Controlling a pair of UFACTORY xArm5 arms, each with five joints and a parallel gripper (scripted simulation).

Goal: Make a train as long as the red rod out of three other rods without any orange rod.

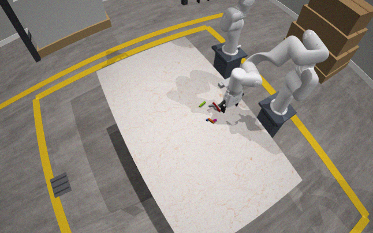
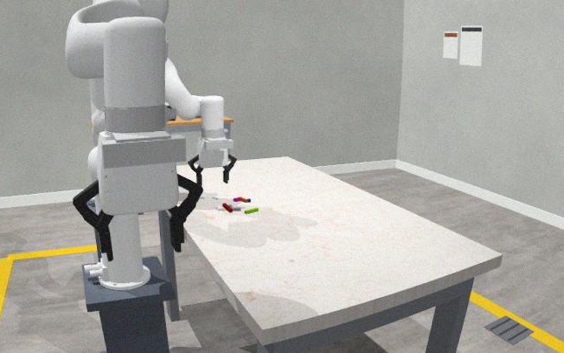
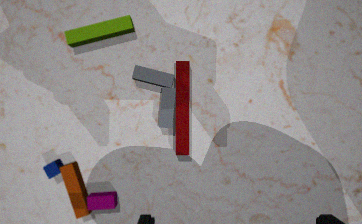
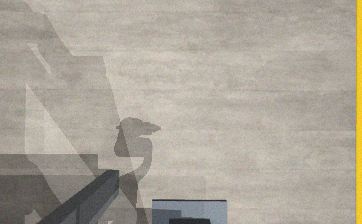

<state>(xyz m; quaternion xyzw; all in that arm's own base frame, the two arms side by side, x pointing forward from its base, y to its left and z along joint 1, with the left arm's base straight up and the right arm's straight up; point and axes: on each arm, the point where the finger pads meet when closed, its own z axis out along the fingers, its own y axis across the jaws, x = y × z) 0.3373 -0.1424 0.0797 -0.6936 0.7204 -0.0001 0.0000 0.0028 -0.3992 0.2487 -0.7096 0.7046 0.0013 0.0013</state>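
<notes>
The red rod (image 1: 216, 106) (image 2: 227, 207) (image 3: 182, 107) lies flat. In the left wrist view one grey rod (image 3: 166, 107) lies along its left side, and another grey rod (image 3: 152, 76) lies askew at that one's top end, reaching the red rod. The lime rod (image 1: 202, 104) (image 2: 251, 211) (image 3: 100, 31) lies apart. The blue rod (image 3: 53, 168) and magenta rod (image 3: 102, 200) (image 2: 237, 199) lie against opposite sides of the orange rod (image 3: 75, 190) (image 1: 211, 120). My left gripper (image 2: 212, 179) (image 3: 236, 219) is open and empty above the table near the rods. My right gripper (image 2: 142, 254) is open and empty, away from the rods.
The rods lie on the pale table (image 1: 153, 115) (image 2: 362, 254), near its robot-side edge. The right arm's dark pedestal (image 1: 228, 62) (image 2: 130, 315) stands beside the table. The left arm's pedestal (image 1: 272, 121) stands farther along that side.
</notes>
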